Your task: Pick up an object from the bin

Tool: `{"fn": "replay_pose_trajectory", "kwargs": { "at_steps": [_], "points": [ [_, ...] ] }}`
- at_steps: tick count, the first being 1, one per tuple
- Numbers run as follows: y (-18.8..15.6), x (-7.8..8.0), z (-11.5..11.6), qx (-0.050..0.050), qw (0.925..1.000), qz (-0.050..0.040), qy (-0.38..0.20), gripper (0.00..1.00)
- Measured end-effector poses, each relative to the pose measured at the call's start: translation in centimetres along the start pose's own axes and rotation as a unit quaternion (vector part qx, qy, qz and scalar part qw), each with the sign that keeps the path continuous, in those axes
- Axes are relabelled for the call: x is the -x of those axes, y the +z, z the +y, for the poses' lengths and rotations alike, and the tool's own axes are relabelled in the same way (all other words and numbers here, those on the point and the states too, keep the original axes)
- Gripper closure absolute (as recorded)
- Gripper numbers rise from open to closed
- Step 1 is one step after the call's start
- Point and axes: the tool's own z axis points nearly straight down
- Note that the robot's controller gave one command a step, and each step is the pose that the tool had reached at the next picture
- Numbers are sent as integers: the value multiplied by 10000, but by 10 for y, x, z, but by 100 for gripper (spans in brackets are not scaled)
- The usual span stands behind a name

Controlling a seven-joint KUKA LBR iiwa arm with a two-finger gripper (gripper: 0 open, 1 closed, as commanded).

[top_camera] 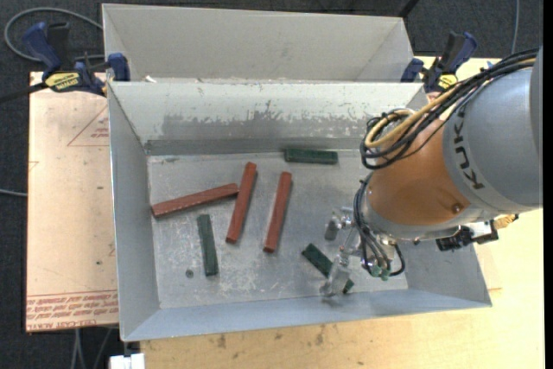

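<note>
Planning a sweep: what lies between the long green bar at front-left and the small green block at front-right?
Camera view: the lower ends of the middle red bar and the right red bar.

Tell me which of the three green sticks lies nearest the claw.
The short green stick at front right, beside the claw; the back-wall stick and left stick lie far off.

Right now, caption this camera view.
Gripper low by a small green block, lower right of the bin; red bars and green bars lie leftward.
</note>
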Motion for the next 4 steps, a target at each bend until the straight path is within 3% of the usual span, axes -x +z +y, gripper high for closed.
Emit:
{"fn": "replay_pose_trajectory", "kwargs": {
  "at_steps": [1,2,3,4],
  "points": [
    [-9,-3,11,-1,9979,0,648,0],
    [32,3,-6,-1,9979,-14,642,0],
    [31,-1,12,-1,9966,-4,823,0],
    [30,-1,11,-3,9966,1,822,100]
  ]
}}
